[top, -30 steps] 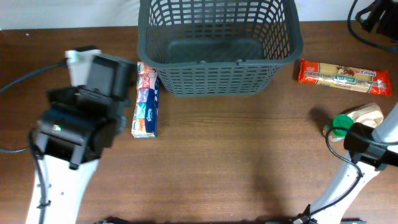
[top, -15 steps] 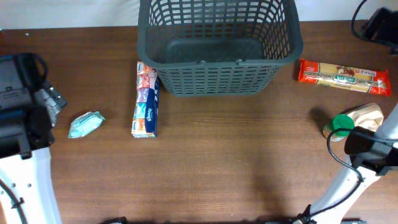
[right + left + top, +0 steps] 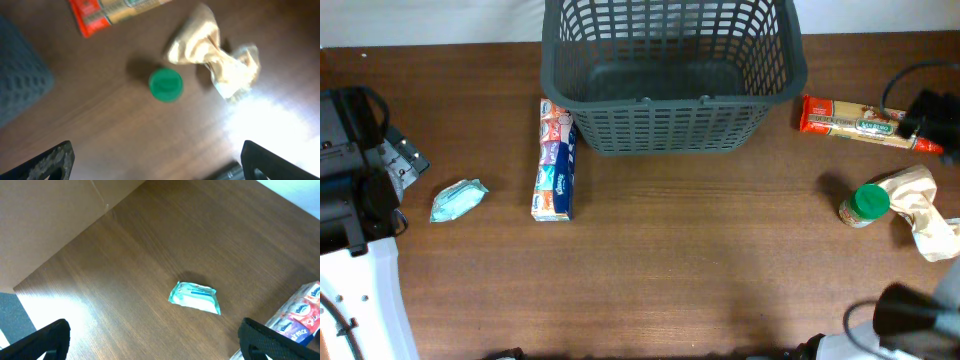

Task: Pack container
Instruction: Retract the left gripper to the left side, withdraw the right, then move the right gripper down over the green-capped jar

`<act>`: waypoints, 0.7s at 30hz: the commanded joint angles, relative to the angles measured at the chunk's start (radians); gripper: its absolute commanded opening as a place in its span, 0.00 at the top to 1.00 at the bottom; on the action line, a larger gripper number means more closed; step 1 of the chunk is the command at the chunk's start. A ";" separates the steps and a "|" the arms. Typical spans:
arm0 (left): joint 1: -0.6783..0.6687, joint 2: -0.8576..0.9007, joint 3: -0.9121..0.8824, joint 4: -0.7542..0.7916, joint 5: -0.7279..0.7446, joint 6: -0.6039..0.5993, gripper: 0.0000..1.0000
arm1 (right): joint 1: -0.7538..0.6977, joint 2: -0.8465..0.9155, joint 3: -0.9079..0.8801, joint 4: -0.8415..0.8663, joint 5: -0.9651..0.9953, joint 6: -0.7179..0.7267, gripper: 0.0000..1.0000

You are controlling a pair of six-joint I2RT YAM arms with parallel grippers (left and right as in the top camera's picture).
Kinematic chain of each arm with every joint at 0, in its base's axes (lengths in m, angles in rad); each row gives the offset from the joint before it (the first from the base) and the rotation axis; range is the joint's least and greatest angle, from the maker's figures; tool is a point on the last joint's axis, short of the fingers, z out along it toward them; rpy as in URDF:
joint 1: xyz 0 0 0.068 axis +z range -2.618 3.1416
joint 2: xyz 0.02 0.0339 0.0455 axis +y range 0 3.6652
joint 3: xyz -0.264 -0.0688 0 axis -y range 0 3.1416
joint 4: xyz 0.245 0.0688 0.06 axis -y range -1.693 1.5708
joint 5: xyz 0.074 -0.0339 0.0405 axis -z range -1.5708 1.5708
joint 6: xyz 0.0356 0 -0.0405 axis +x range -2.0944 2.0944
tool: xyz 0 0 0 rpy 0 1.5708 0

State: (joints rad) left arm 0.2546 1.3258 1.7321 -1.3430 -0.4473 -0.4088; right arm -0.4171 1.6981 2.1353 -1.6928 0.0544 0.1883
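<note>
Left gripper wide open, empty, above small teal plastic wipes packet at nine o'clock. At twelve, large dark grey lattice plastic basket, empty. Right gripper wide open, empty, over green-lidded jar at three. Packing seemingly unstarted; next: descend, grasp.

This looks like a robotics lab or test bench: a bare wood-grain tabletop with a black-and-white left arm and a right arm coming in from its near edge, and a loose black cable trailing at the far right. The goods on it are packaged household odds, most lying apart from one another like test props: a dark grey container, a tissue pack, a wipes packet, a pasta packet, a green-lidded jar and a crumpled beige bag.
</note>
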 commanded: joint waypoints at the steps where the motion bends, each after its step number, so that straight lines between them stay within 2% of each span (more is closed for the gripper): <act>1: 0.005 -0.004 0.013 0.003 0.010 -0.006 0.01 | 0.005 0.000 -0.130 -0.006 0.063 0.031 0.01; 6: 0.005 -0.004 0.013 0.003 0.010 -0.006 0.01 | 0.004 -0.003 -0.278 0.015 0.090 0.031 0.01; 17: 0.005 -0.004 0.013 0.003 0.011 -0.006 0.01 | 0.004 -0.003 -0.323 0.137 0.084 0.002 0.01; 21: 0.005 -0.004 0.013 0.003 0.010 -0.006 0.01 | 0.005 -0.003 -0.367 0.181 -0.004 -0.114 0.01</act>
State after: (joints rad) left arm 0.2546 1.3258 1.7321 -1.3430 -0.4438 -0.4088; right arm -0.4171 1.7046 1.8053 -1.5314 0.1070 0.1658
